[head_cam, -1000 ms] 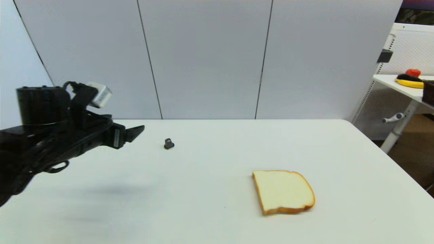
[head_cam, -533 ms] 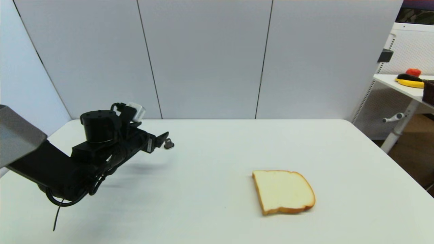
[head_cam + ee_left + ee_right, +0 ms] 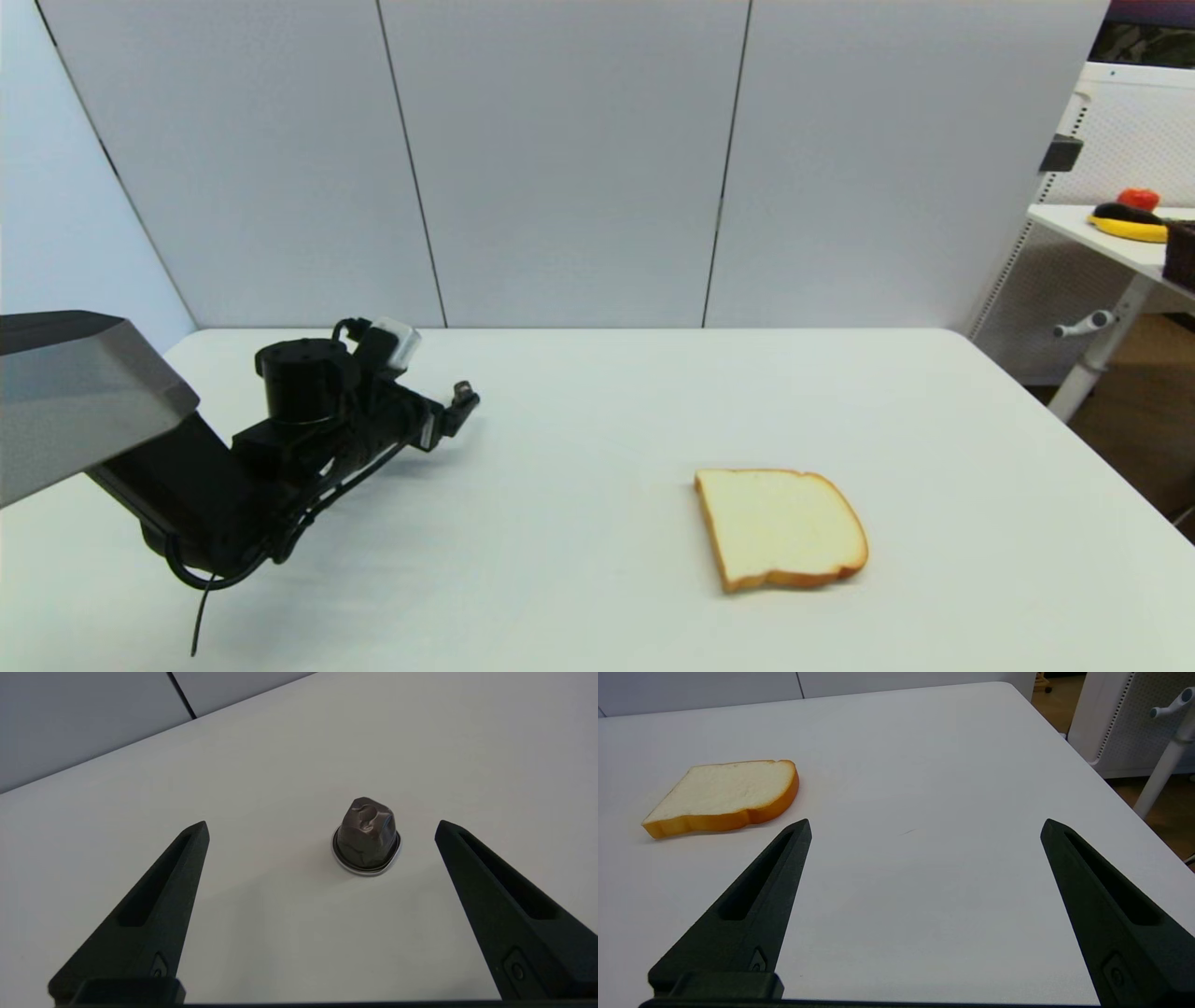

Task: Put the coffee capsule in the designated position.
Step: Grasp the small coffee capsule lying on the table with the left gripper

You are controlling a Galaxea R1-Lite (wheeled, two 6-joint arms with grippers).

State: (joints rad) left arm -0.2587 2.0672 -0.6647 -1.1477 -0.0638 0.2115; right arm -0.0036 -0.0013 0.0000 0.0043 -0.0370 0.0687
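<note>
Setting: white table (image 3: 597, 597) before grey wall panels; a bread slice (image 3: 780, 528) lies well apart.
Coffee capsule (image 3: 366, 835): upright on its rim, far-left of table.
Left gripper (image 3: 322, 828): I have it spread wide, empty — straddling the capsule for a pinch.
Right gripper (image 3: 924, 828): parked, fingers apart, holding nothing.

Left gripper (image 3: 321, 826): over the far left part of the table (image 3: 597, 607), fingers spread wide. Coffee capsule (image 3: 366, 835): on the table, rim down, between the fingertips, nearer one finger, touching neither. Bread slice (image 3: 780, 527): flat on the table, well to the gripper's right and nearer the robot. Right gripper (image 3: 924, 826): fingers apart, short of the bread slice and to its right.
</note>
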